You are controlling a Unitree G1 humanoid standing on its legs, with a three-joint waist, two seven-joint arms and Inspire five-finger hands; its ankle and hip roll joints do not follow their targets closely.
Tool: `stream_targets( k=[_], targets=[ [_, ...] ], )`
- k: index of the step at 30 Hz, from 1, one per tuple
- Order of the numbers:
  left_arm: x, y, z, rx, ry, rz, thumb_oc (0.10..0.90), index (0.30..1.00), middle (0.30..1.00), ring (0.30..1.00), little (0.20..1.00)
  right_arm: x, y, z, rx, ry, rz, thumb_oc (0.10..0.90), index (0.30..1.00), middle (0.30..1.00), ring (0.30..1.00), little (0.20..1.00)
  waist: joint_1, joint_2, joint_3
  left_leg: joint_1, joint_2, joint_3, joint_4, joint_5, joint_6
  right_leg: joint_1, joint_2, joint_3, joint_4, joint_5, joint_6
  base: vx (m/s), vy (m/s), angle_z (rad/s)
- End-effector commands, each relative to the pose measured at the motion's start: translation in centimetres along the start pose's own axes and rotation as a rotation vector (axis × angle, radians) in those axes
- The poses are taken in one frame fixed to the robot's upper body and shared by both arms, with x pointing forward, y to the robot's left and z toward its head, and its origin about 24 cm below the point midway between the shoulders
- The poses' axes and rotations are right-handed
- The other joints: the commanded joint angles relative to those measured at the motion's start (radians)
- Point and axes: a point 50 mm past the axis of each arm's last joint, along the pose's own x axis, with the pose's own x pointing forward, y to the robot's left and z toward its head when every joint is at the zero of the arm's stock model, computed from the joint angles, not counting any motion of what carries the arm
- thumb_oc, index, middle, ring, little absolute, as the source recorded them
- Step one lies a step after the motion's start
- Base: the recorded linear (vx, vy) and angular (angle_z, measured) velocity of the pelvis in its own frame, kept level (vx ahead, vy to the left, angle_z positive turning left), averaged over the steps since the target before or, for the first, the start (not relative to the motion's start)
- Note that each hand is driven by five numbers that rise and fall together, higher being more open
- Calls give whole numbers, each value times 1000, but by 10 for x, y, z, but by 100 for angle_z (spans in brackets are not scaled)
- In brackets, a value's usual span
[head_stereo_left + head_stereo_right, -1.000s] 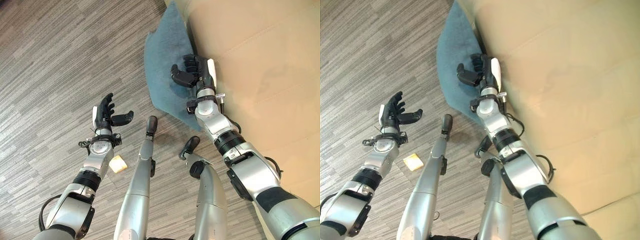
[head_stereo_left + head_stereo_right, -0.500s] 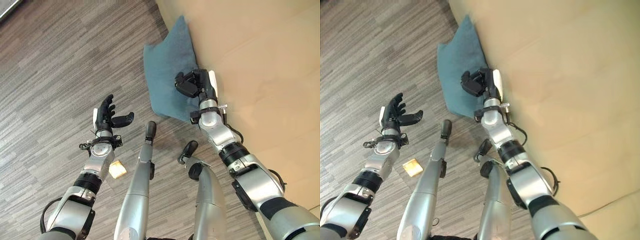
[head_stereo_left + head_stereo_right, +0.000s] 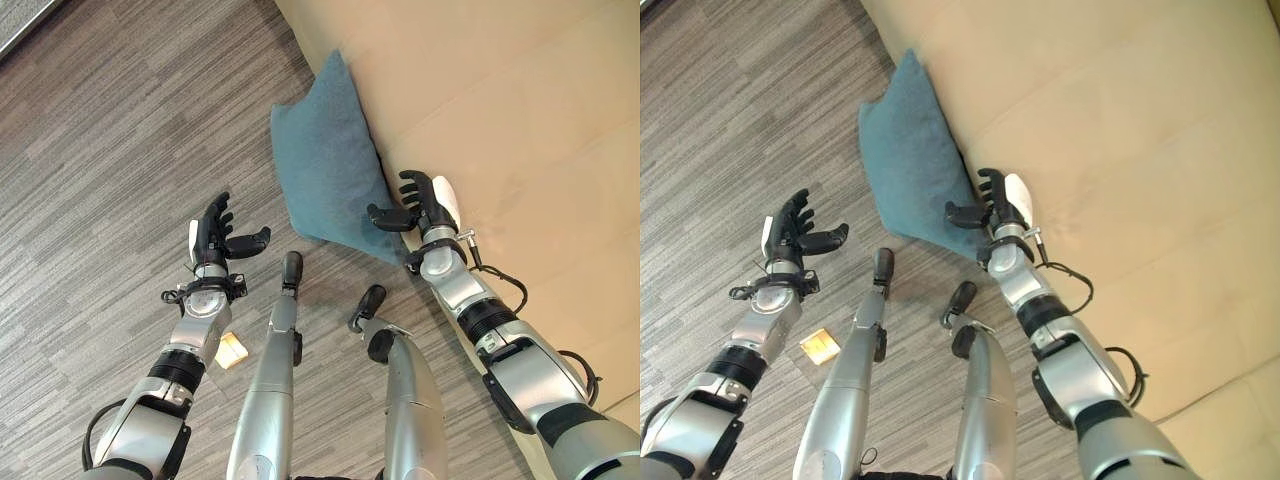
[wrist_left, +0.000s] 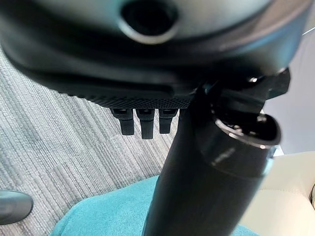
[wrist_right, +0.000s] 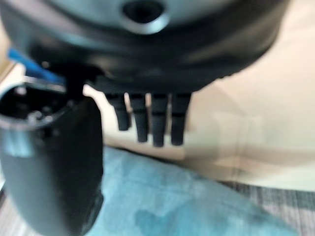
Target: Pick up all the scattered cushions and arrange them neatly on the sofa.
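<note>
Cushion teal, fuzzy, square, against sofa.

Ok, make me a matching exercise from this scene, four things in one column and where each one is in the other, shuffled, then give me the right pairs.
Things:
1. teal cushion
2. left hand
3. right hand
4. small yellow item

Places or states:
A. open, above the bare floor, apart from the cushion
B. on the floor beside the left forearm
C. leaning on the floor against the beige sofa
D. open, at the cushion's lower corner next to the sofa

Pairs: 1-C, 2-A, 3-D, 4-B
</note>
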Motion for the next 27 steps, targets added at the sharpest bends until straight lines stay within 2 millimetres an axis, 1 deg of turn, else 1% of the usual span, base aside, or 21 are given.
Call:
stream_targets(
  k=[1,5,9,12,13,14,15,16,18,19,21,22,27],
  targets=[
    [1,13,6,-8,-54,69,800,900,900,900,900,5,-15,-7,-31,42,-84,800,900,900,900,900,9,-13,-20,-2,-32,77,84,-239,50,23,0,76,-154,36,114,39,0,1],
    [1,10,3,-1,-38,66,800,900,900,900,900,3,-12,-16,-61,77,-78,800,900,900,900,900,4,-7,-20,-13,-36,79,79,-238,56,5,2,79,-148,32,114,26,8,2],
    [7,5,8,19,-46,61,800,900,900,900,900,3,-7,-20,-101,106,-64,800,900,900,900,900,-2,2,-20,-29,-40,81,74,-238,59,-16,4,87,-143,28,115,21,20,1],
    [8,3,10,25,-49,55,800,900,900,900,900,3,-4,-21,-95,118,-61,800,900,900,900,900,-4,6,-20,-43,-43,81,80,-239,62,-30,5,92,-138,25,114,8,10,0],
    [10,2,11,30,-50,56,800,900,900,900,900,2,0,-21,-87,127,-50,800,900,900,900,900,-5,13,-20,-61,-46,80,86,-241,65,-50,3,96,-127,22,114,31,36,-1],
    [10,2,12,32,-49,56,800,900,900,900,900,3,2,-16,-76,119,-49,800,900,900,900,900,-8,19,-20,-80,-48,81,99,-245,69,-71,1,104,-114,18,113,31,36,-2],
    [11,2,12,31,-50,56,800,900,900,900,900,3,2,-16,-76,118,-50,800,900,900,900,900,-8,18,-20,-82,-49,81,100,-246,69,-73,1,105,-112,18,113,22,52,-3],
    [11,0,14,31,-54,55,800,900,900,900,900,4,4,-11,-68,110,-46,800,900,900,900,900,-8,27,-20,-108,-55,83,118,-252,74,-99,-3,112,-93,14,112,15,43,-2],
    [12,-3,14,26,-51,49,800,900,900,900,900,5,6,-5,-63,99,-42,800,900,900,900,900,-9,36,-20,-127,-61,79,129,-254,79,-123,-5,121,-69,9,111,11,29,-1],
    [12,-3,14,25,-52,49,800,900,900,900,900,5,6,-5,-63,99,-42,800,900,900,900,900,-10,36,-20,-129,-61,79,130,-255,80,-124,-6,122,-67,8,111,0,0,0],
    [13,-8,17,21,-58,44,800,900,900,900,900,8,7,6,-53,75,-42,800,900,900,900,900,-9,47,-20,-151,-67,80,142,-257,84,-151,-9,129,-45,2,108,13,23,0],
    [15,-11,21,21,-65,40,800,900,900,900,900,11,7,17,-51,48,-43,800,900,900,900,900,-7,56,-20,-170,-73,77,151,-258,88,-173,-12,135,-26,-7,105,25,47,3],
    [21,-21,32,15,-82,24,800,900,900,900,900,19,2,49,-19,-15,-58,800,900,900,900,900,-1,81,-20,-205,-86,73,163,-253,94,-222,-19,151,20,-21,98,13,25,4]
  ],
)
